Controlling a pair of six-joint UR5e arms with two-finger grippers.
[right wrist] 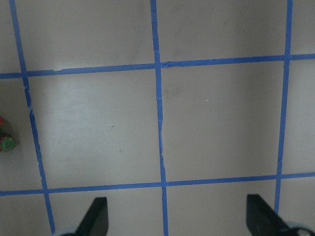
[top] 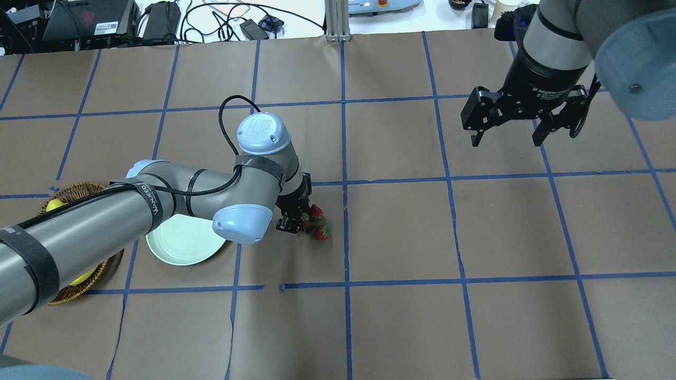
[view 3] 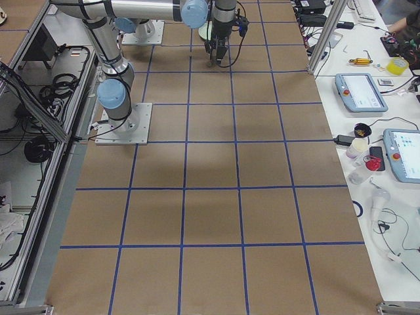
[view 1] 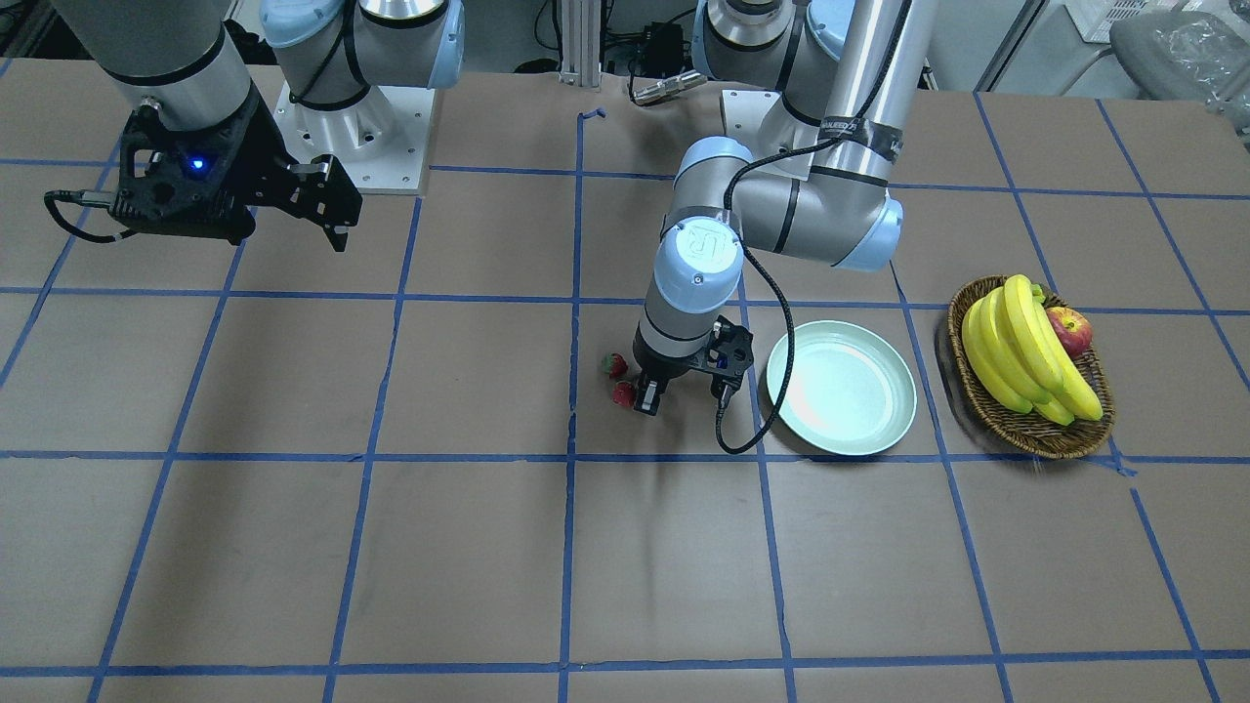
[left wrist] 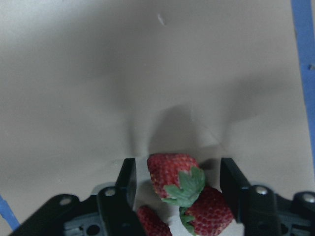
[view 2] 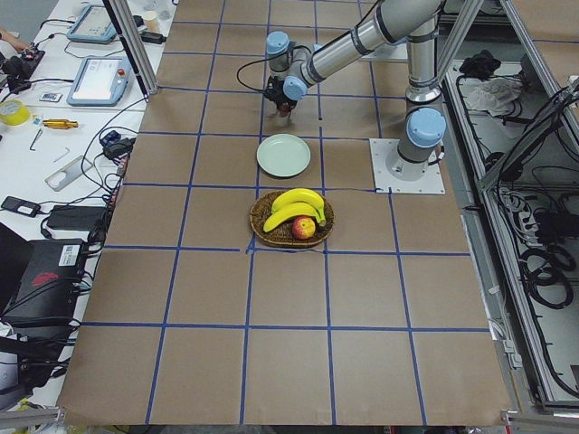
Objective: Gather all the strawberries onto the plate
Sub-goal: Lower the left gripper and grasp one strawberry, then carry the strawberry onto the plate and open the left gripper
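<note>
Left wrist-mounted view shows all 3 strawberries (left wrist: 172,174), bunched on the bench (left wrist: 98,88) between the fingers (left wrist: 127,179) of the left hand (left wrist: 178,162). That hand is released, and bare bench shows between the uppermost berry and each finger. The lower 2 berries are cut off by the bottom edge, so I cannot tell whether they touch a finger.

Exterior front-facing view shows only 2 berries, just beside the lowered hand, with the rest hidden behind it. It shows the mint-green plate (view 1: 842,391) whole, near the hand on the side away from the berries and apart from them. Beyond the plate sits a wicker basket (view 1: 1035,441) holding bananas (view 1: 1016,351) and an apple (view 1: 1069,330). Overhead, the left arm (top: 105,221) covers part of the plate and most of the basket.

Well apart from the berries, the right hand (top: 507,140) hangs above the bench, released, with its fingers spread wide. Its wrist view catches only a red and green sliver at the left edge.

On the left arm, "UR" is stamped on the wrist cap (top: 262,126). A black strap (top: 153,203) reads roughly "WANLEED". The right hand's body shows "2F Adaptive", and the rest is too small to read.
</note>
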